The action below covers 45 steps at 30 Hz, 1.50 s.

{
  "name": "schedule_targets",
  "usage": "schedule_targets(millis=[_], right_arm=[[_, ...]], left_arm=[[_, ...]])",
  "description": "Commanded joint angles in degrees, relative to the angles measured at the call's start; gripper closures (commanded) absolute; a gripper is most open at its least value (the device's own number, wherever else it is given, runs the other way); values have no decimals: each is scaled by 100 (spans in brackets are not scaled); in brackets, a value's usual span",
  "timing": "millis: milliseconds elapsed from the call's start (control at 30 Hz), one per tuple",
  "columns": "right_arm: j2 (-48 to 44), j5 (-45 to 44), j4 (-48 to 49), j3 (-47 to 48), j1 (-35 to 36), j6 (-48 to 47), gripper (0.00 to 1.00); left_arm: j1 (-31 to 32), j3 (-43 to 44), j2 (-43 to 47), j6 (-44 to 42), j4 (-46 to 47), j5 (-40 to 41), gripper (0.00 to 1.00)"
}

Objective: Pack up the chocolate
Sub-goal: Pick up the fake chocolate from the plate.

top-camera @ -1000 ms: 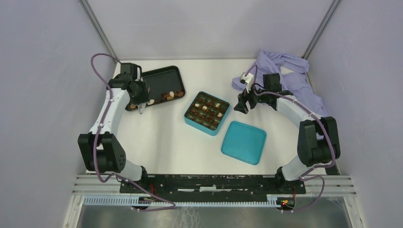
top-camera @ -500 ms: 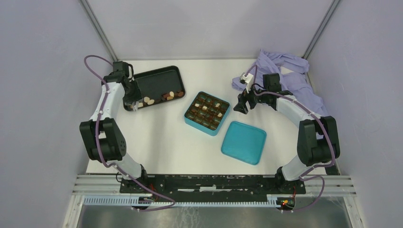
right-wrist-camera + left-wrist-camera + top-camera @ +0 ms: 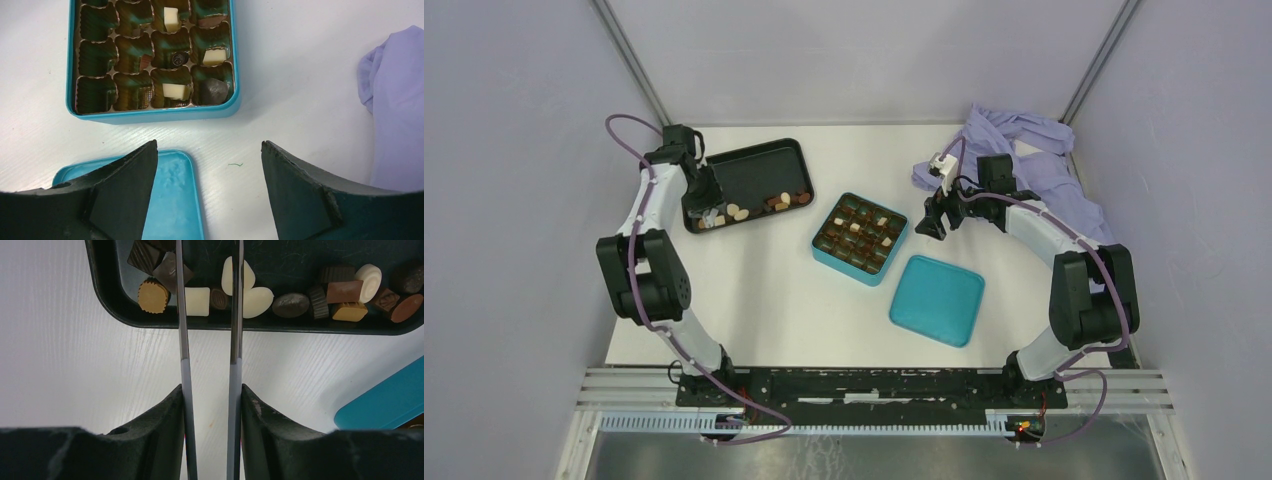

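Dark, tan and cream chocolate (image 3: 295,305) in tray (image 3: 102,290); left fingers (image 3: 183,340) narrow, seemingly empty; right fingers (image 3: 125,190) wide.

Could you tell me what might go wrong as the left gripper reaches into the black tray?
The chocolates lie packed together along the rim of the tray, so the narrow fingers of the left gripper may pinch two pieces or knock a neighbour aside. A rounded white piece sits under one finger and could slip out on closing.
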<state>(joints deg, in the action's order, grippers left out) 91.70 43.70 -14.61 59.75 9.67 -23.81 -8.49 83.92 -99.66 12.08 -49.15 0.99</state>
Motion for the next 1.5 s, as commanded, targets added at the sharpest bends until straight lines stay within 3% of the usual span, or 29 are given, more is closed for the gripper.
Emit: schedule_targets(millis=[0, 233, 467, 833, 1267, 1467], right_arm=[[-19, 103, 159, 9, -25, 26, 19], [-23, 86, 158, 2, -25, 17, 19], [-9, 95, 160, 19, -22, 17, 19], [-9, 94, 160, 18, -25, 17, 19], [-22, 108, 156, 13, -21, 43, 19], [-30, 124, 169, 28, -18, 52, 19]], left_arm=[[-73, 339, -157, -324, 186, -240, 53], [-96, 334, -294, -318, 133, -330, 54], [-120, 345, -320, -312, 77, -429, 64], [-146, 495, -88, -286, -60, -420, 98], [-161, 247, 330, -271, 56, -541, 98], [-153, 144, 622, -222, 231, -1270, 98]])
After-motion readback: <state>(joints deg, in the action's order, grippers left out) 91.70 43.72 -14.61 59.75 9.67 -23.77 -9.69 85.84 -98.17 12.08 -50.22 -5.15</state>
